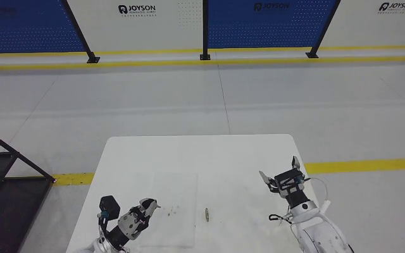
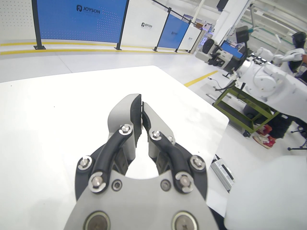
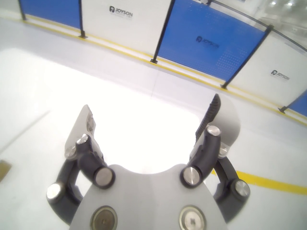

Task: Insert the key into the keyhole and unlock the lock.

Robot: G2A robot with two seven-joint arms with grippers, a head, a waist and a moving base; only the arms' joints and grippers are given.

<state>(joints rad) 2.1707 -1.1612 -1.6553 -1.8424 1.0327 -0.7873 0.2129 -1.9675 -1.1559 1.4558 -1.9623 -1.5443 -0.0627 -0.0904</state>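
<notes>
Table (image 1: 190, 152): white with rounded corners; the left gripper is over its near half, the right one farther back.
Left gripper (image 1: 154, 203): low over the near left part of the table, pointing toward the middle. In its wrist view (image 2: 142, 100) the fingers are pressed together pad to pad. A tiny dark tip shows past the fingertips from above, too small to name.
Right gripper (image 1: 279, 172): over the right side of the table, near its edge. The fingers are spread wide with nothing between them, which its wrist view (image 3: 151, 104) shows plainly.
Small brass-coloured piece (image 1: 206, 214): lies on the table between the two grippers, nearer the left one and apart from both. It is too small to tell whether it is the lock or the key.
Clear sheet (image 1: 168, 190): a faint rectangle flat on the table; the left gripper is over its near part, and the brass-coloured piece is just beside its right edge.
Fence panels (image 1: 266, 22): blue and white, standing behind yellow floor lines (image 1: 158, 63) beyond the table.
</notes>
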